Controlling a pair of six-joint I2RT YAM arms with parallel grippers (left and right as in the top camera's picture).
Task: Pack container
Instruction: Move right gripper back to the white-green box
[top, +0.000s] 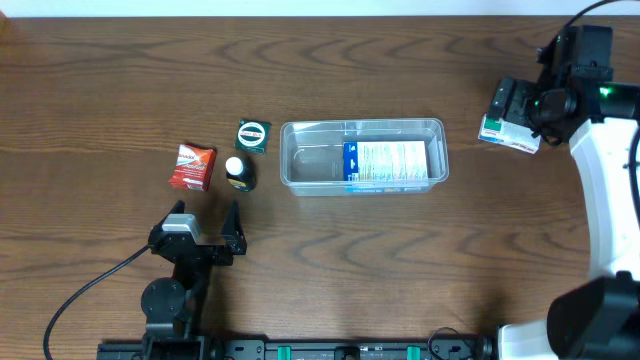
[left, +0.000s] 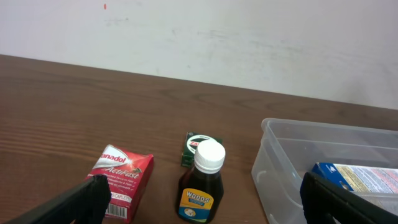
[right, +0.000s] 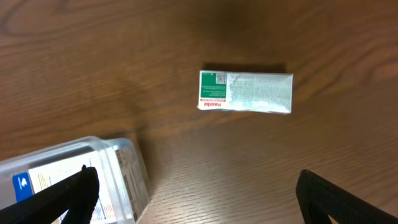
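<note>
A: What is found at the left?

B: A red box (top: 191, 166) is laid flat on the tabletop (top: 90, 80). A capped bottle (top: 239, 172) is stood upright just beside it, and a small green box (top: 253, 135) is set just beyond the bottle. The left gripper (top: 207, 212) is held wide open near them, and nothing is gripped.

A: What could be spoiled there?

B: The bottle could be toppled if the red box is taken from its right side, since little room is left between the two. More room is offered at the box's left.

A: And the container?

B: The container (top: 362, 123) is set mid-tabletop with its top open. A blue-and-white box (top: 385, 163) is laid in its right half and the left half is bare, so room is judged ample. The bottle is found near its left wall, so either could be nudged by a wide sweep.

A: The right?

B: A green-and-white pack (right: 245, 92) is laid flat, apart from the container's right end and away from the tabletop's edges. The right gripper (right: 198, 196) is held above it, spread wide and empty. The pack could be skidded if it is met off-centre. The rim could be caught if the pack is carried across too low.
</note>
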